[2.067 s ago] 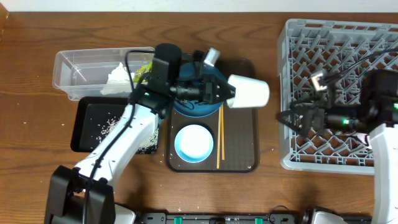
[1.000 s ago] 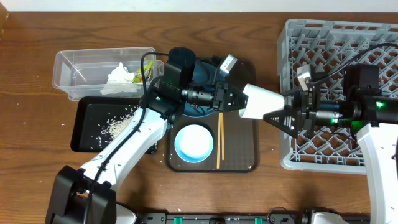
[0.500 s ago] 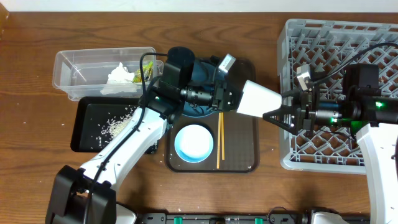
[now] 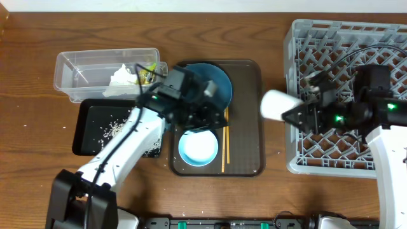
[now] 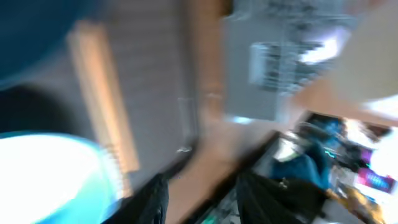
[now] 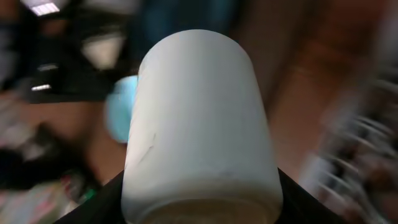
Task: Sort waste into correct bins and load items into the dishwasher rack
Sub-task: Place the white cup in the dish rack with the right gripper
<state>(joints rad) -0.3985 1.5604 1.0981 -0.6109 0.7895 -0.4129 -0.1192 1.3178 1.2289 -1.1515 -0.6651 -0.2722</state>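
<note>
Overhead: cup lies sideways in right gripper, over bare table between serving tray and dishwasher rack; left gripper beside bowl.
Left wrist: blurred; fingers apart, nothing between.
Right wrist: jaws clamp cup's near end.
Handling: probably light, rigid, smooth, breakable; grip across wall.

No legible text, label, brand or number on anything.
</note>
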